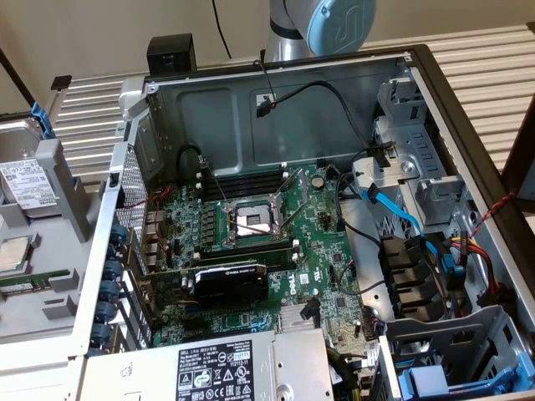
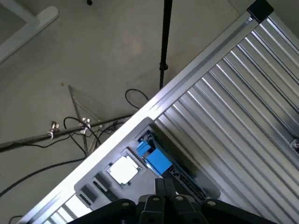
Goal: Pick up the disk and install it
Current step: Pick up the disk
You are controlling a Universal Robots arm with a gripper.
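Closed tool (image 2: 166,186) holds nothing; disk (image 1: 25,188) rests in grey holder (image 1: 71,196) beside open computer case (image 1: 276,100).

Our arm (image 1: 288,33) hangs aloft.
We see its blue-capped joint (image 1: 338,21) at the exterior view's top; our gripper (image 2: 166,185) hangs high, jaws pressed together.

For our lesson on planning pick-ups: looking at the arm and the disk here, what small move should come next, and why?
Probably swing the arm toward the exterior view's left, bringing the gripper above the disk. The disk rests in its grey holder outside the computer case, while the arm stands behind the case and the gripper is shut, holding nothing.
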